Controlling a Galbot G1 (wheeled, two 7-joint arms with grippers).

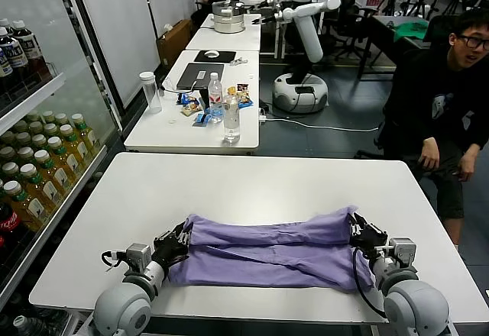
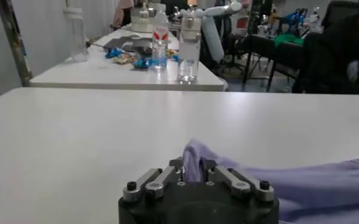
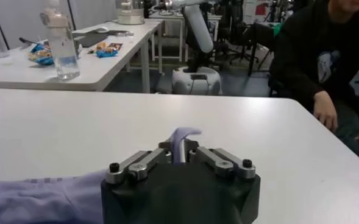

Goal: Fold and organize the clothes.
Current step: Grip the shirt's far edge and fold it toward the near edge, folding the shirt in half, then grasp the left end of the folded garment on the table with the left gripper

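The lavender T-shirt point(image 1: 271, 248) lies folded into a long band across the near part of the white table point(image 1: 252, 183). My left gripper point(image 1: 181, 238) is opening at the shirt's left end; in the left wrist view a fold of fabric point(image 2: 194, 157) sticks up between the fingers of that gripper point(image 2: 193, 167). My right gripper point(image 1: 357, 231) is opening at the shirt's right end; in the right wrist view a tuft of fabric point(image 3: 182, 135) stands up from that gripper point(image 3: 180, 151). Both are at the upper edge just above the table.
A person in black point(image 1: 439, 99) sits at the table's far right. Shelves of bottled drinks point(image 1: 38, 160) stand at the left. Behind is a second table point(image 1: 191, 126) with bottles and snacks, and a white robot point(image 1: 306, 38) farther back.
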